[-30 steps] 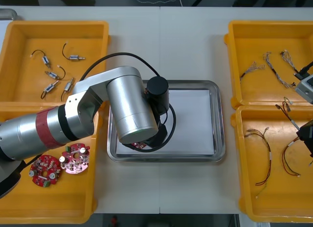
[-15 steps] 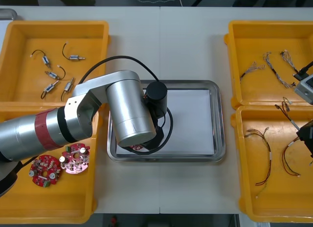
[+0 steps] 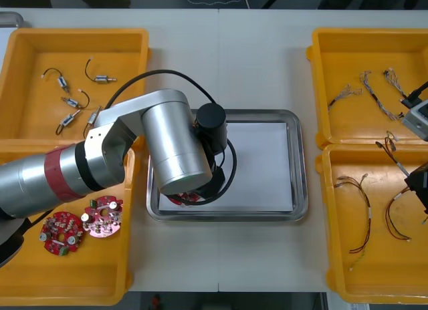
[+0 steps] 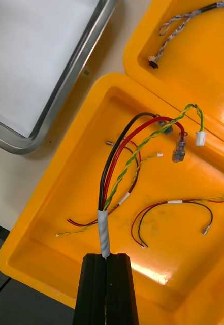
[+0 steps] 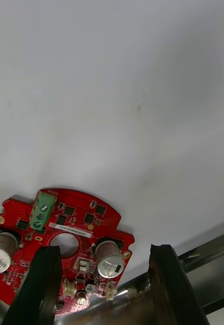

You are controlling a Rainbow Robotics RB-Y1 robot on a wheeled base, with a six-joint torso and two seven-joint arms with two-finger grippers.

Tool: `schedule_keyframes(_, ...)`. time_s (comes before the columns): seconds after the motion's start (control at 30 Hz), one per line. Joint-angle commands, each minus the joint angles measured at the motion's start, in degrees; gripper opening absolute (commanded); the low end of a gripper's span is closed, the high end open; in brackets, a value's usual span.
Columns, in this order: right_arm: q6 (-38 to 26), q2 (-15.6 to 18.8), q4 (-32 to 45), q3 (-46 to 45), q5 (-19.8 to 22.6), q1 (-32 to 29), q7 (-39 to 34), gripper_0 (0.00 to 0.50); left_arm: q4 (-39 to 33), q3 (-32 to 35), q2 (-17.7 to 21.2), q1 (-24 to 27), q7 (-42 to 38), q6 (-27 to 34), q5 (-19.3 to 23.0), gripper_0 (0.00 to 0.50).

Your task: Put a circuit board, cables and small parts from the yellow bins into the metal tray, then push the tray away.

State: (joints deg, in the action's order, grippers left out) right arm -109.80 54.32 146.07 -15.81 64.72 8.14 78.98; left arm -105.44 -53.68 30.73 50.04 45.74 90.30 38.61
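Board placement looks done: the circuit board (image 5: 91, 223) lies inside the metal tray (image 3: 301, 176) by its near rim, and my left tool (image 5: 101, 251) hangs released above it, fingers apart. My right tool (image 4: 106, 259) is clenched on a red, black and yellow cable (image 4: 117, 162) over the near right yellow bin (image 4: 56, 213). Cable, small metal parts (image 3: 73, 109) and the push remain.

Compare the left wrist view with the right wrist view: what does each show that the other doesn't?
Left wrist view: a red circuit board lying on the white inside of the metal tray, between the open left gripper fingers. Right wrist view: the right gripper shut on a cable bundle, above a yellow bin with loose cables. Both: the metal tray's rim and white inside.
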Motion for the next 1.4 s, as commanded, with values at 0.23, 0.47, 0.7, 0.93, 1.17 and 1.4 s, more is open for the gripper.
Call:
schedule_keyframes(0.23, -0.2, 0.8, 0.7, 9.2, 0.8, 9.5, 3.5, 0.0, -6.5, 14.8, 2.8, 0.7, -2.6, 9.5, 3.5, 0.5)
schedule_keyframes(0.47, -0.2, 0.8, 0.6, 20.6, -0.2, 17.7, 4.3, 0.0, -8.9, 22.3, 5.6, 0.9, -2.1, 17.1, 4.2, 0.5)
schedule_keyframes(0.7, -0.2, -2.4, -0.8, 30.5, -2.7, 24.6, 5.7, 0.0, -8.9, 30.9, 7.7, 1.0, -2.2, 19.7, 4.4, 0.5)
schedule_keyframes(0.93, -0.2, -9.1, -3.9, 37.8, -6.4, 29.6, 8.0, 0.0, -5.7, 37.2, 10.8, 1.0, -2.1, 19.7, 5.2, 0.5)
schedule_keyframes(1.17, -0.2, -13.7, -8.0, 43.6, -11.8, 32.8, 17.8, 0.0, 0.8, 41.3, 14.1, 1.1, -1.0, 19.7, 2.9, 0.5)
schedule_keyframes(1.4, 3.3, -14.5, -12.0, 49.4, -16.0, 34.0, 25.9, 0.0, 8.9, 43.1, 17.7, 1.1, -0.4, 19.7, 1.4, 0.5)
